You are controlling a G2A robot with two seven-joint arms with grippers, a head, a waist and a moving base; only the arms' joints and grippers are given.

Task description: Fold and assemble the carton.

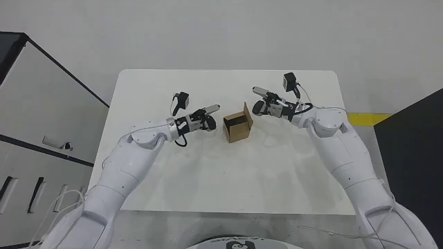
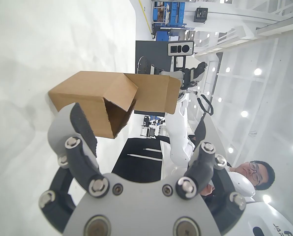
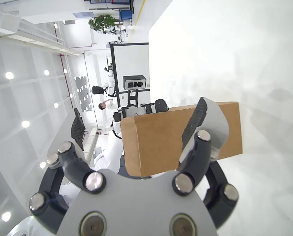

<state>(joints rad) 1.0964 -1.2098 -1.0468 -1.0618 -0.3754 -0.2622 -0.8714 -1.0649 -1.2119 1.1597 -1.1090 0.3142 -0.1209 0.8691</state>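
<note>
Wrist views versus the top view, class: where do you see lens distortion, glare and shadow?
Left wrist view: ceiling beams fan and bend, a wide-angle effect; ceiling lamps flare white. Right wrist view: same bending; the table glares bright past the carton. Top view: straight lines, even light, barely any shadow beside the carton.

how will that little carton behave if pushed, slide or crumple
The carton looks empty and thin-walled, so it is probably light and would slide on the smooth table. Its raised flap is unsupported, so it would likely bend before the body moves.
</note>
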